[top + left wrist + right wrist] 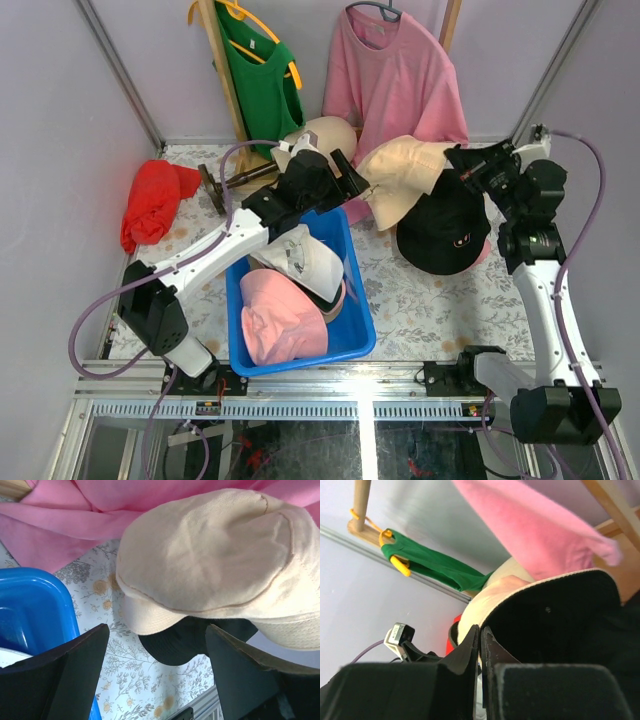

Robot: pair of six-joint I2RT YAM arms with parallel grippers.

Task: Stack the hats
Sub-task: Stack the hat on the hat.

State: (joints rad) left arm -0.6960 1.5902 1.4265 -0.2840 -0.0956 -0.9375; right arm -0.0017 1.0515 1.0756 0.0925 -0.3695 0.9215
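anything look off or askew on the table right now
The tan cap hangs askew, tilted over the black hat rather than squarely on it, its edge pinched by the right gripper. A red cloth lies crumpled by the left wall.

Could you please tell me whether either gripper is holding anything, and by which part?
The right gripper is shut on the cream cap, pinching its rim. The left gripper is open and holds nothing.
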